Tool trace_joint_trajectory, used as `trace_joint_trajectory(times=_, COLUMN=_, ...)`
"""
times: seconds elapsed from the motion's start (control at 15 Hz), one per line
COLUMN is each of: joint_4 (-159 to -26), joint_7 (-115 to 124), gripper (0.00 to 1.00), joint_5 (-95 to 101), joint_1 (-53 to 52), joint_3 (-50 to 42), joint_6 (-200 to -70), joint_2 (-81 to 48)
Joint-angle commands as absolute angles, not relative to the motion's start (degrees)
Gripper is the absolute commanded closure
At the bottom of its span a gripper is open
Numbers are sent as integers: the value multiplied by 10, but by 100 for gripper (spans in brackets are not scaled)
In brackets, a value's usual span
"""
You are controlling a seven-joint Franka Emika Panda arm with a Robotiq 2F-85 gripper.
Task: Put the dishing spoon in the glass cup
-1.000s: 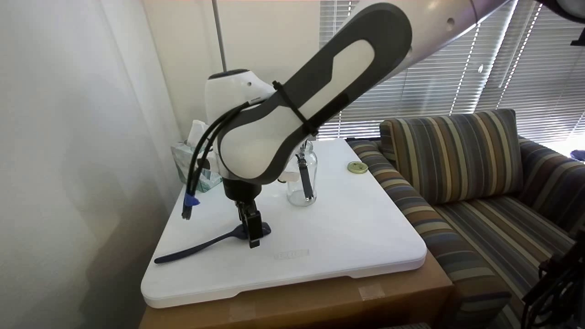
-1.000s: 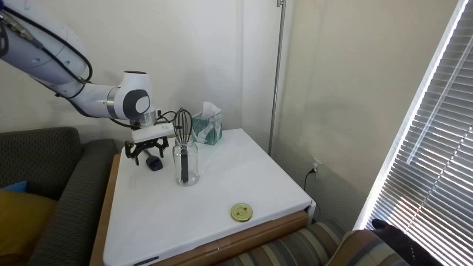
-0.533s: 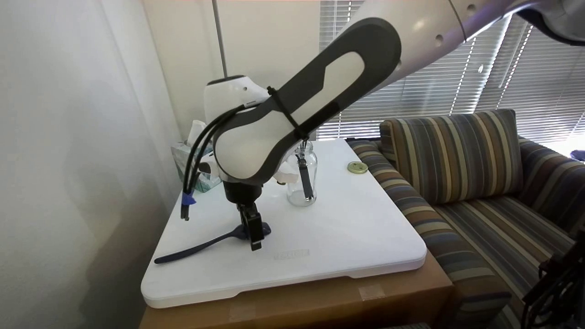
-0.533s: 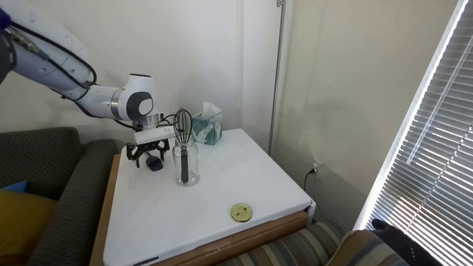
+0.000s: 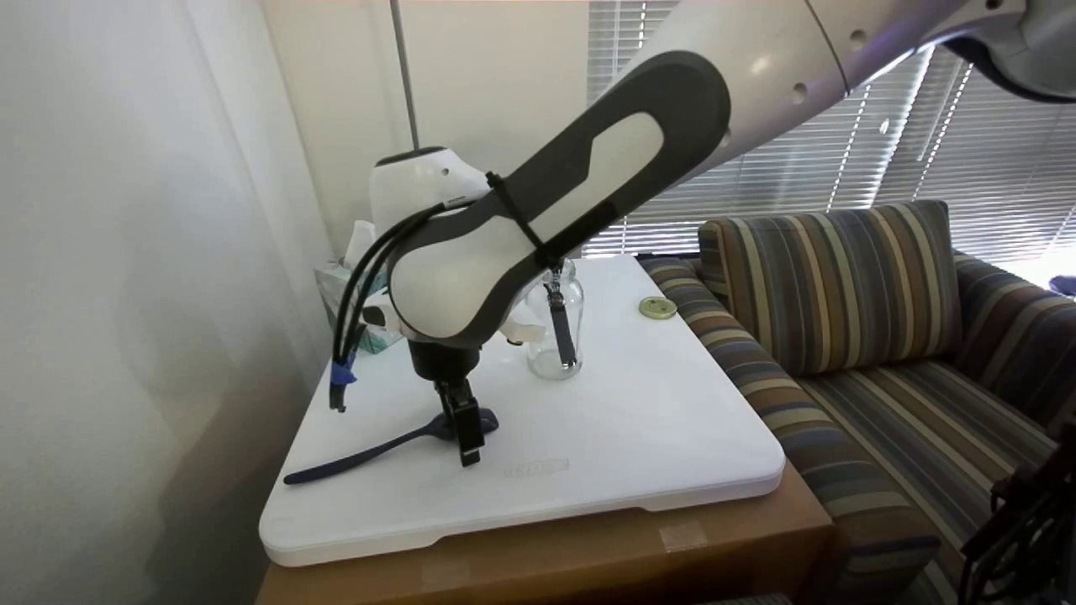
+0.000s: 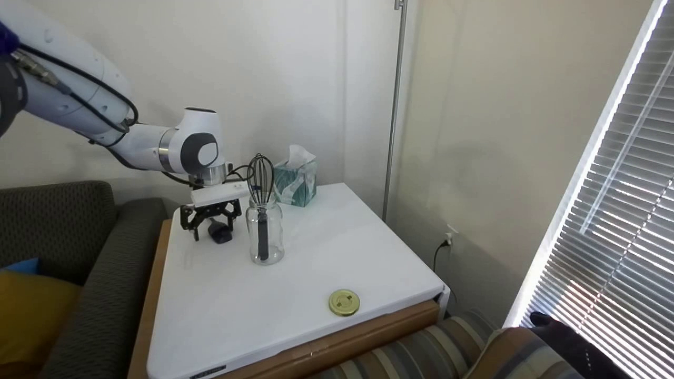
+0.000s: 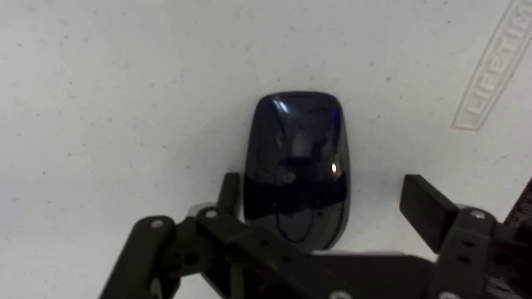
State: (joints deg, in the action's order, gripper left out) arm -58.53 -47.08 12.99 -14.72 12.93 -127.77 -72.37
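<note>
Wrist view: the black two-fingered gripper (image 7: 322, 182), fingers apart, straddled the long black plastic dishing spoon (image 7: 296, 141).
The spoon lay on the white table (image 7: 124, 104) — where framed lettering (image 7: 496, 65) read "LIFETIM", cut short — one finger just beside its bowl, the opposite one farther off; in an exterior view the clear cylindrical glass cup (image 6: 275, 238) stood apart from it, a dark wire whisk (image 6: 260, 195) handle-down inside.

Lettering (image 7: 496, 65): "LIFETIM", capitals in a narrow frame on the white tabletop (image 7: 166, 83), running off the wrist view's edge.
Lettering from outside: a pale framed patch (image 5: 536, 468) on the tabletop in an exterior view, too faint to read.
Dark strip (image 6: 208, 372): on the tabletop's edge in an exterior view, its marking too small to read.
</note>
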Motion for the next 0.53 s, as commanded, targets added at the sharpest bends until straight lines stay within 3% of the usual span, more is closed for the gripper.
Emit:
trace_joint_trajectory(times=0.0, joint_4=-564, joint_7=-484, gripper=32, joint_5=134, joint_1=-148, joint_3=128, joint_6=-1259, joint_2=-734)
trace_joint_trajectory(times=0.27, joint_4=-560, joint_7=-492, gripper=63, joint_5=141, joint_1=-148, joint_3=127, joint_6=-1255, joint_2=-732)
trace_joint_trajectory(times=0.47, joint_4=-559, joint_7=-500, gripper=67, joint_5=143, joint_1=-149, joint_3=126, joint_6=-1252, joint_2=-732)
